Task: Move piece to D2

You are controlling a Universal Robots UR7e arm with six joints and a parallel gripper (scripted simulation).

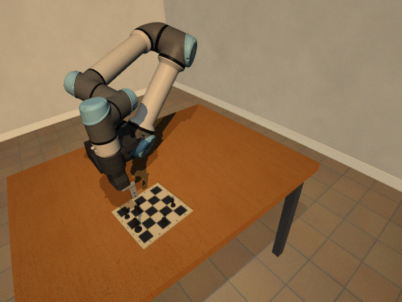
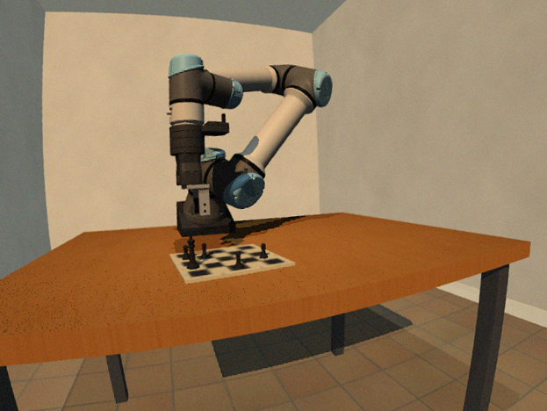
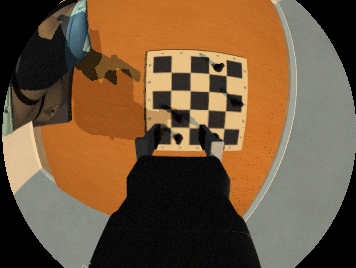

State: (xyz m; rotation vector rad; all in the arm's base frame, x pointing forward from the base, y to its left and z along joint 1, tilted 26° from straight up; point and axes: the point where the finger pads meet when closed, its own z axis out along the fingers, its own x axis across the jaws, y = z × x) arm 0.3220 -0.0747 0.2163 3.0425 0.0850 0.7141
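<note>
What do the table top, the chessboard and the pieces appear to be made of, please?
The table top looks like orange-brown wood with a matte finish: faint straight grain shows. The chessboard seems a thin flat panel, cream with black squares; wood or plastic, unclear. The pieces look like dull black plastic or painted wood, with no visible shine.

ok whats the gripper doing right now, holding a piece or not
Gripper: fully open, holding nothing, raised above the pieces at the board's near-base edge.

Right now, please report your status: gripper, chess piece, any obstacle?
Two-finger gripper open, empty, above small checkered chessboard edge. Dark chess pieces upright on board. Target piece not identifiable, square labels unreadable. Neighbouring pieces stand close.
</note>
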